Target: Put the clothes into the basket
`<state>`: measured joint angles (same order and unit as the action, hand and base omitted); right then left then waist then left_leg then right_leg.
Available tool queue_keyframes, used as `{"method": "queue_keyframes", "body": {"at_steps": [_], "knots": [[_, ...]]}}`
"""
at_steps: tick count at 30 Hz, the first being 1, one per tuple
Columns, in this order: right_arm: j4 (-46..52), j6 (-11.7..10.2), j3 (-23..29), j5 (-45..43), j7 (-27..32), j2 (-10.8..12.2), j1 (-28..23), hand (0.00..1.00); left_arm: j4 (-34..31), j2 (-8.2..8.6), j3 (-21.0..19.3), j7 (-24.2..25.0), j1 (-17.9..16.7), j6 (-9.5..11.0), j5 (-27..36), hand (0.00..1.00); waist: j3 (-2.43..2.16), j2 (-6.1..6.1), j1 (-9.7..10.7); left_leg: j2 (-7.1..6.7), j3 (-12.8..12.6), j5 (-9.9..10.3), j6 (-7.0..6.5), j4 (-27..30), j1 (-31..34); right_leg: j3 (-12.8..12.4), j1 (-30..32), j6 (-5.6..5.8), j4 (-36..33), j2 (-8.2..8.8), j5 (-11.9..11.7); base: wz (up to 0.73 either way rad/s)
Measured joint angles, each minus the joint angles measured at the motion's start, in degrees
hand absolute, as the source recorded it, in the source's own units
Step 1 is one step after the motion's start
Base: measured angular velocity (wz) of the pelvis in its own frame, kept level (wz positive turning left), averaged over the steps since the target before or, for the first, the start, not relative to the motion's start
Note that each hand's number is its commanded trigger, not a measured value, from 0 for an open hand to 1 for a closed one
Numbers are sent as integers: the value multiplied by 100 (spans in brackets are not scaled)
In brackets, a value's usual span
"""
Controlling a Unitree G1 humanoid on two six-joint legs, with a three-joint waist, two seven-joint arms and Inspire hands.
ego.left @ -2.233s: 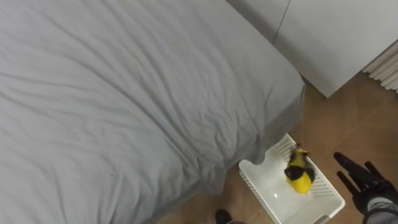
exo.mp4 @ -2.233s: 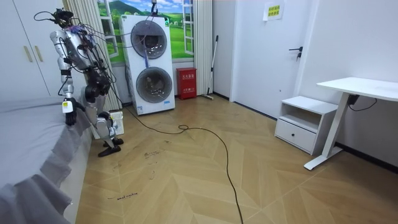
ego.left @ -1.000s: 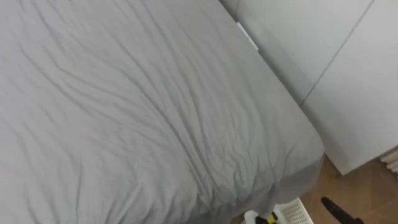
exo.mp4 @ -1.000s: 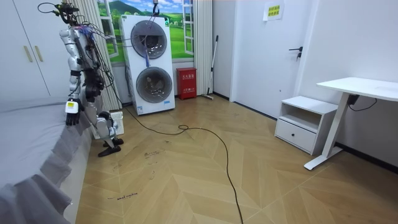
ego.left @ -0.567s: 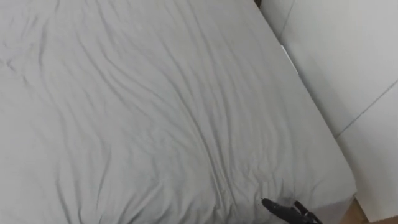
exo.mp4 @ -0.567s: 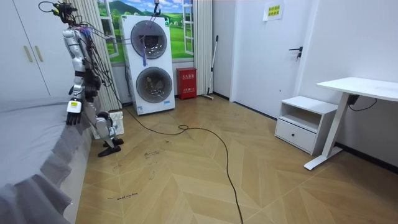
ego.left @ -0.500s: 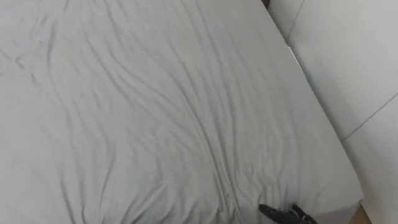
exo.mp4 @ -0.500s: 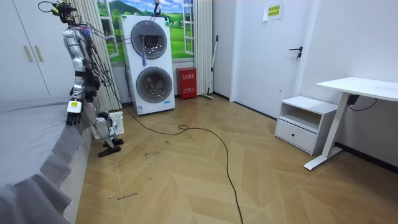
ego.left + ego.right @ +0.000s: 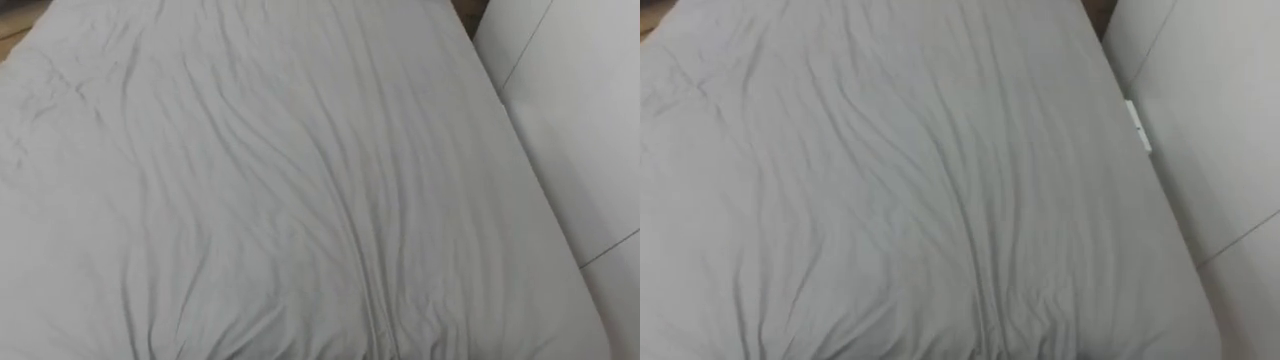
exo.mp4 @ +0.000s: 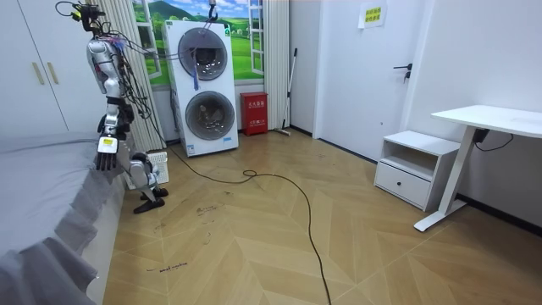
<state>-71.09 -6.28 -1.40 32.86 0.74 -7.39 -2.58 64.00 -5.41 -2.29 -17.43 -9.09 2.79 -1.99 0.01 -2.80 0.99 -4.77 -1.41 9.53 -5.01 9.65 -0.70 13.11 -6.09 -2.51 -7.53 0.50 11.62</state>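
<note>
hanging slack, robot hand [image 10: 106, 155] near basket [image 10: 159, 167]

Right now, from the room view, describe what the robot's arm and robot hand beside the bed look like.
The left arm is silver-grey metal above and below the elbow and dark at the joints, with thin dark cables looping beside the shoulder. The left robot hand is black, with a small white tag at its back.

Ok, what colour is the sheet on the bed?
Plain light grey, wrinkled, no pattern; the bed sheet shows best in the left eye view.
</note>
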Motion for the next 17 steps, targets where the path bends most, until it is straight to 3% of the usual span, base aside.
{"method": "queue_keyframes", "body": {"at_steps": [8,17], "knots": [[0,-47,-14,-81,-10,-51,-53,0,19,25,9,11,-41,-3,-56,0,-22,90,8,22,-98,41,-14,-52,-130,-96,-94,2,-26,-3,-1,-6],[-2,-61,-15,-242,-76,-112,-68,0,5,50,9,4,77,-47,-688,0,-11,136,52,25,-135,88,-24,-41,-185,-200,-138,4,-29,-12,-1,-3]]}}
